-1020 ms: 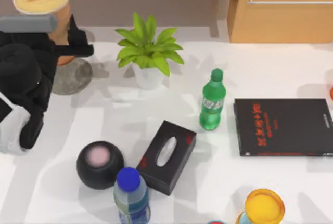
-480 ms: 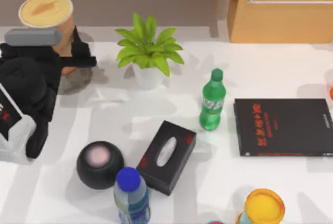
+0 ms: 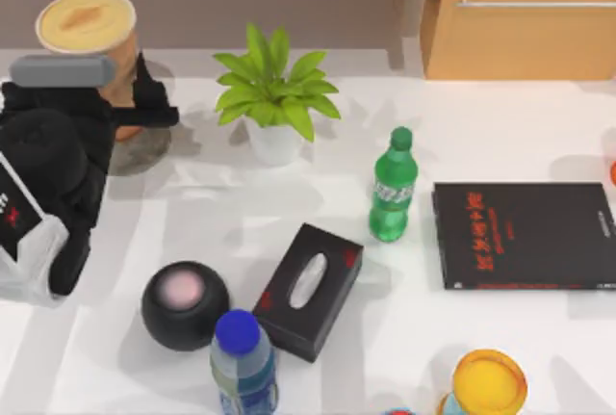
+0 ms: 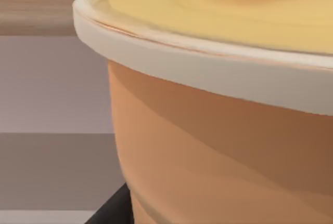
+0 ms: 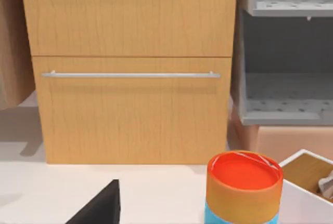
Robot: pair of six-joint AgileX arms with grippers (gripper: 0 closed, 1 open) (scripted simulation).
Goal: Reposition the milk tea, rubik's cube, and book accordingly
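The left gripper [image 3: 130,112] is working at about 10 o'clock on the table, its fingers closing on the lower body of the milk tea [image 3: 91,44]. The cup is standing upright over a grey coaster [image 3: 135,150], and a low grip is, by judgement, keeping the tall cup from tipping. Whether the base is touching the coaster cannot be told. The top view is giving the layout: a potted plant [image 3: 272,97] at 12 o'clock and a black book [image 3: 525,234] at 3 o'clock. The left wrist view is giving the close detail instead: the pale rim and tapered orange wall of the milk tea [image 4: 218,146]. The right wrist view is facing a wooden drawer unit [image 5: 130,68] and an orange-lidded can [image 5: 243,187].
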